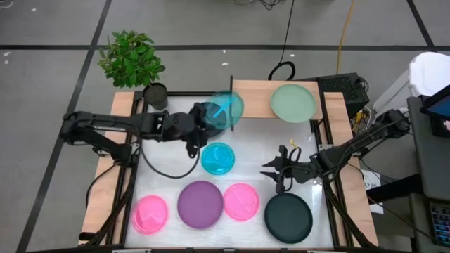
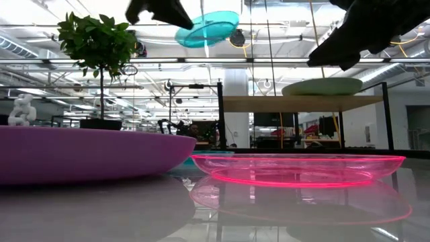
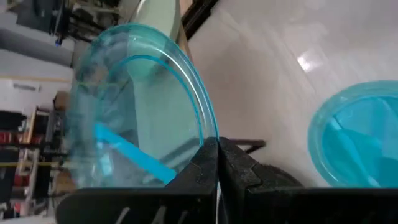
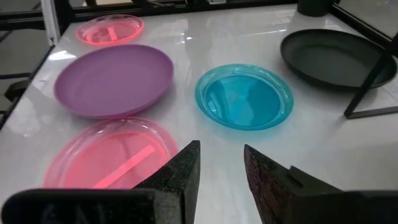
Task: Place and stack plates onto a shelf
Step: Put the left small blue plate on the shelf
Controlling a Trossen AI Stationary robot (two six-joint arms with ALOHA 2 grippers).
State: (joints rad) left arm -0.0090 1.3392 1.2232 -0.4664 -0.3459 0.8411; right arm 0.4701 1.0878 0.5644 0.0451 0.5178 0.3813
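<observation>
My left gripper [image 1: 210,116] is shut on a small translucent cyan plate [image 1: 226,108], carried high above the table beside the left end of the shelf [image 1: 256,98], a light-wood board on a thin black frame. A sage green plate [image 1: 293,102] lies flat on the shelf's right part. My right gripper [image 1: 271,171] hovers open over the table's middle, touching nothing. Resting flat on the table are a second cyan plate [image 1: 218,158], a purple plate [image 1: 200,204], two pink plates [image 1: 150,214] [image 1: 241,202] and a dark teal plate [image 1: 288,216]. A black plate [image 4: 329,55] lies by a shelf leg. My left gripper pinches the cyan plate's rim [image 3: 208,134] between its two shut fingers [image 3: 239,171], coming roughly level from the table's left. The plate is lifted clear, well above shelf height in the low view [image 2: 208,28], and tilted, reaching out beyond the fingers toward the shelf.
A small dark pot [image 1: 156,95] with a leafy plant [image 1: 131,56] stands at the table's far left corner. Light-wood strips [image 1: 98,190] run along the table's sides. The shelf's left half is bare wood. Cables trail over the table near the left arm.
</observation>
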